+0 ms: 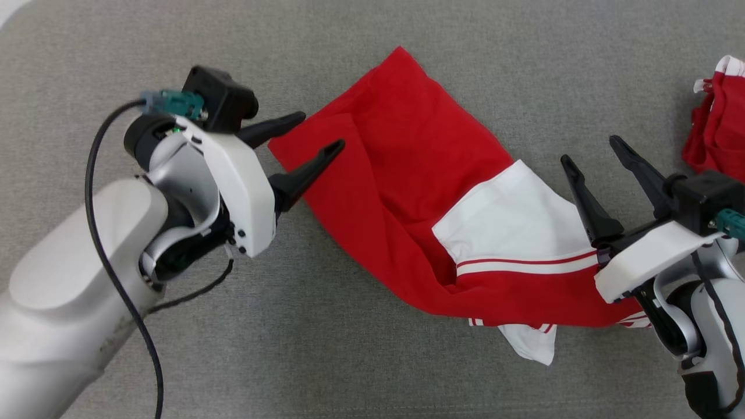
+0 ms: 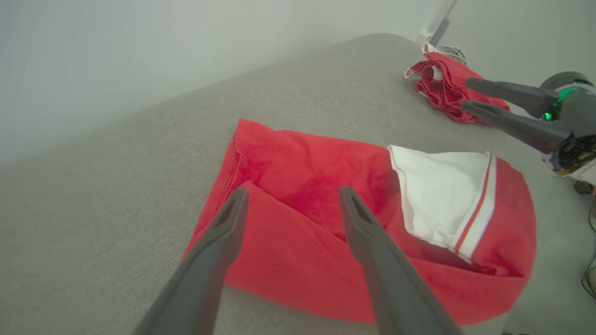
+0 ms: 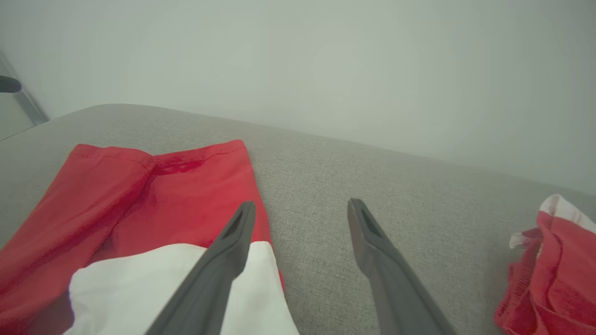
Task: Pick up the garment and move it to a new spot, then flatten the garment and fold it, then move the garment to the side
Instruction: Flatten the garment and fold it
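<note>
A red garment (image 1: 401, 192) with a white panel and red-white stripes lies loosely folded on the grey surface, running from upper middle to lower right. My left gripper (image 1: 323, 131) hovers open over its left corner, nothing between the fingers; the left wrist view has the garment (image 2: 302, 177) just under that gripper (image 2: 293, 195). My right gripper (image 1: 593, 150) stands open at the garment's right end, above the white panel (image 1: 518, 227). In the right wrist view that gripper (image 3: 300, 209) is empty, one finger over the white cloth (image 3: 153, 284), the other over bare surface.
A second red and white cloth (image 1: 719, 116) lies crumpled at the far right edge, also seen as a bundle (image 2: 442, 86) in the left wrist view and a heap (image 3: 551, 270) in the right wrist view. Grey fabric surface (image 1: 372, 361) surrounds everything.
</note>
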Robot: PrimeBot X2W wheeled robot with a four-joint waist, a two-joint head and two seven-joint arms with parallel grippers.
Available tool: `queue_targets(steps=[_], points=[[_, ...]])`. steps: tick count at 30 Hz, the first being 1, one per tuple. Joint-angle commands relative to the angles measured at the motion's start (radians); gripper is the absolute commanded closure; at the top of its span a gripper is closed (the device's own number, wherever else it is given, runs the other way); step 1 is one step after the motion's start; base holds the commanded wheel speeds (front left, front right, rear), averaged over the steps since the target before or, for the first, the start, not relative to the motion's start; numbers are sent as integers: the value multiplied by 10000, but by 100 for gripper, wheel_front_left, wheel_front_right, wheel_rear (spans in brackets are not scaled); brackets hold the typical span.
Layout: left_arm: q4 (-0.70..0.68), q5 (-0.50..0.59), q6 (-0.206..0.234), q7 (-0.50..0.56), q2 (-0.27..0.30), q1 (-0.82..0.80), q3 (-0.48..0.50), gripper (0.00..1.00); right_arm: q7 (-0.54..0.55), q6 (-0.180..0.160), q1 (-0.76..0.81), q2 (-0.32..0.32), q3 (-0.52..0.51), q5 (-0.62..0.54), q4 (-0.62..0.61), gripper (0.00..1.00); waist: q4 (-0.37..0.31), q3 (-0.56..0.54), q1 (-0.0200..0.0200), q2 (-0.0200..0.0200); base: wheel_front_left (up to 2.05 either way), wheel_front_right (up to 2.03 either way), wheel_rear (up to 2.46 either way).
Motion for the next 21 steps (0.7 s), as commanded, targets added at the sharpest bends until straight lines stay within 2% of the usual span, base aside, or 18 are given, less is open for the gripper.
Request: queue_targets(steps=[1, 8, 14, 21], points=[[46, -306, -118, 416, 251, -876, 330, 0, 169, -2, -303, -272, 408, 219, -195, 0, -281, 380, 0, -1, 0, 0, 0], [608, -1914, -219, 1800, 181, -2437, -140, 0, 987, -2, -1379, -681, 1965, 1213, -152, 0, -717, 906, 0, -1, 0, 0, 0], [969, -2836, -222, 2176, 527, -3015, -592, 0, 1232, -2, -1863, -779, 2836, 1746, -224, 0, -1093, 1191, 0, -1, 0, 0, 0], [1553, -3319, -223, 2049, 834, -3118, -939, 0, 1135, -2, -2012, -721, 3436, 2007, -310, 0, -1425, 1342, 0, -1, 0, 0, 0]])
